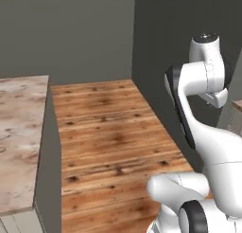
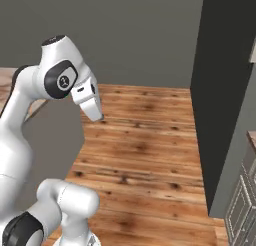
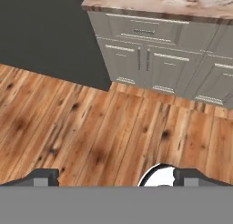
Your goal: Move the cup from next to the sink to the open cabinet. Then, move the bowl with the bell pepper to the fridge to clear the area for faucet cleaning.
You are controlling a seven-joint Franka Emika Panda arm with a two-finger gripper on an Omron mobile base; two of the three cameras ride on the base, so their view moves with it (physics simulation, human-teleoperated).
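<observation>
While its tips stand wide, the tool (image 3: 113, 176) faces bare floor (image 3: 91, 127).

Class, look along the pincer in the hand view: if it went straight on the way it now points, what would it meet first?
Most likely the wooden floor: the open pincer looks down at bare planks, with the grey base cabinets farther beyond. Depth is uncertain.

Left base view behind the arm, facing forward and down, wooden floor (image 1: 113, 137) central, marbled counter (image 1: 21, 132) at 9 o'clock, right base view sharing that floor, dark panel (image 2: 220, 90) at 3 o'clock, hand view low, facing grey cabinets (image 3: 154, 59) at 12 o'clock
</observation>
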